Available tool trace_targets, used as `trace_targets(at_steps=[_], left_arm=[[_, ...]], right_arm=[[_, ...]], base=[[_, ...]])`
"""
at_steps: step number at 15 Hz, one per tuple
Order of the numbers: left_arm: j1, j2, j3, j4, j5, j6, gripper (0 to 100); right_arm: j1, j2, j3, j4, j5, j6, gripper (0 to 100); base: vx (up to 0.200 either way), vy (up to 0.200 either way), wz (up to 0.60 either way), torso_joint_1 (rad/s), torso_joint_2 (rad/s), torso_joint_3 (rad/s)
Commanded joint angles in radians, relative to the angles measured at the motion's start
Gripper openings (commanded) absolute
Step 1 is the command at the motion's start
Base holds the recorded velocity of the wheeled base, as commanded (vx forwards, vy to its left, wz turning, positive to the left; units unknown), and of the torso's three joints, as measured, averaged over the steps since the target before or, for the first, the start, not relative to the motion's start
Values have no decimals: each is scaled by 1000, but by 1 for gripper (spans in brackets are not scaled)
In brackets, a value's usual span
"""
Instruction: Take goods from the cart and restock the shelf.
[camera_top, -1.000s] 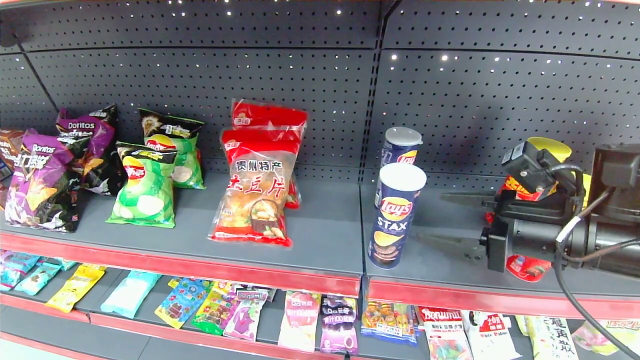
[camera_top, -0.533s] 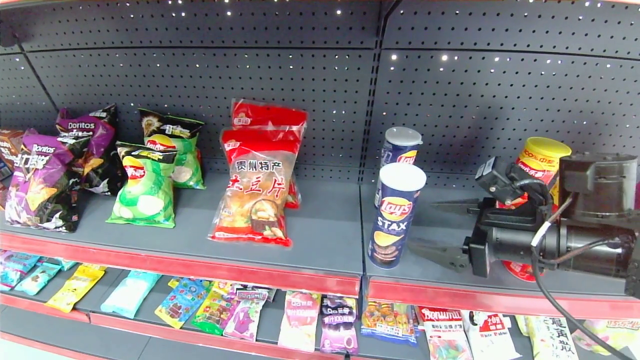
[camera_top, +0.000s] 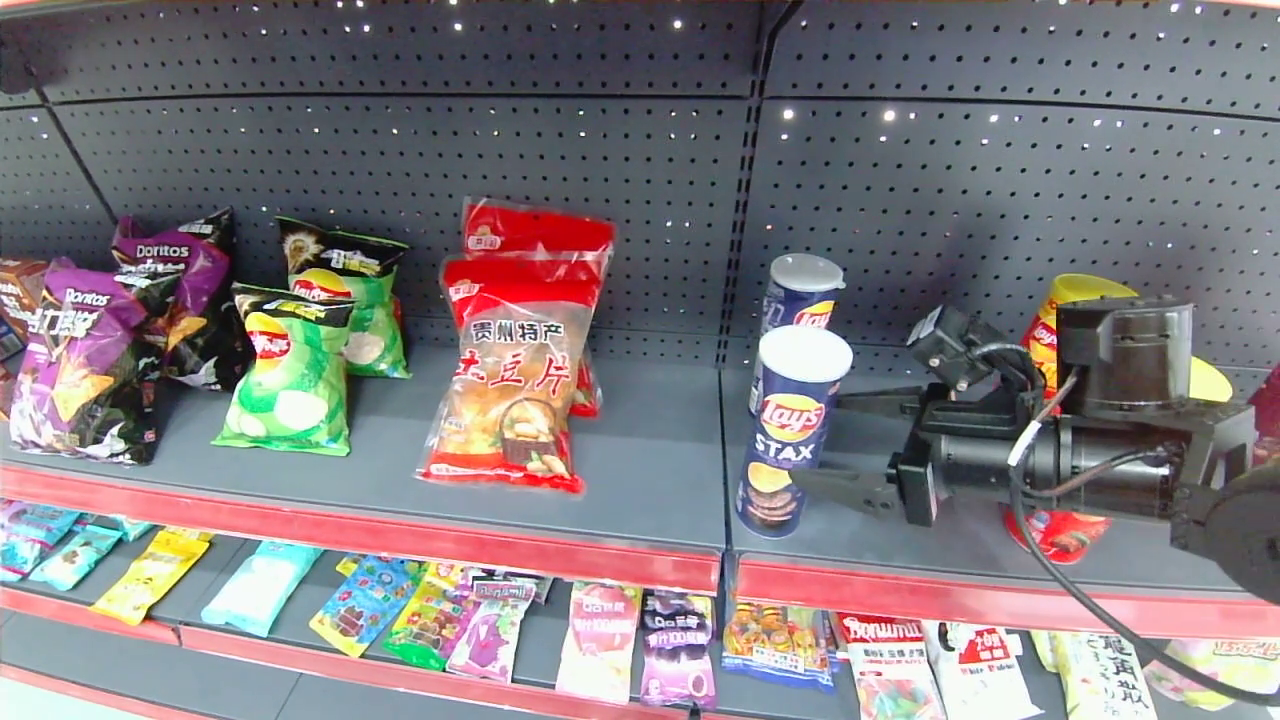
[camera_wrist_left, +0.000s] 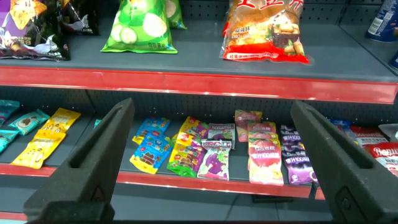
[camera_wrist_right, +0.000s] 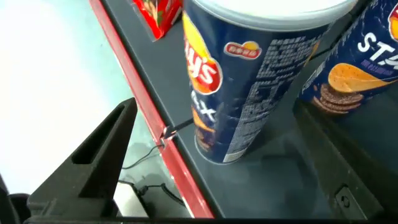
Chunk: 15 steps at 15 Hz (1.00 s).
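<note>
While your right arm lies level over the right end of the grey upper shelf (camera_top: 650, 470), its right gripper (camera_top: 818, 440) points left with its two fingers spread apart and the front blue can starting to come between their tips. The fingertips sit just beside the front blue can (camera_top: 795, 430), which stands upright near the shelf's red front lip. You cannot tell whether they touch it. A second blue can (camera_top: 800, 295) stands upright just behind the first, farther back. Behind the arm, a red can with a yellow lid (camera_top: 1048, 328) shows toward the back panel, largely hidden. Further left on the same shelf lean two red snack bags (camera_top: 510, 380), two green chip bags (camera_top: 295, 385) and purple chip bags (camera_top: 85, 360). Your left gripper (camera_wrist_left: 211, 107) sits lower, released and holding nothing. Its fingers are wide apart, and it faces the lower shelf (camera_wrist_left: 205, 180) of small coloured packets (camera_wrist_left: 211, 155).
</note>
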<state>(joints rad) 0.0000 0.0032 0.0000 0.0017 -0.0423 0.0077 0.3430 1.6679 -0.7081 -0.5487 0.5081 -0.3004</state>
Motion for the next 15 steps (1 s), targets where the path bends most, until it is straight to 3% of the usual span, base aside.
trace_targets(at_steps=[1, 15], left_arm=[[0, 0, 0, 0, -1, 0, 100], [0, 0, 0, 0, 1, 0, 100]], right_arm=[[-1, 29, -8, -4, 0, 0, 100], [-2, 127, -116, -11, -2, 7, 100]], base=[[0, 0, 0, 0, 0, 0], [0, 0, 0, 0, 0, 0]])
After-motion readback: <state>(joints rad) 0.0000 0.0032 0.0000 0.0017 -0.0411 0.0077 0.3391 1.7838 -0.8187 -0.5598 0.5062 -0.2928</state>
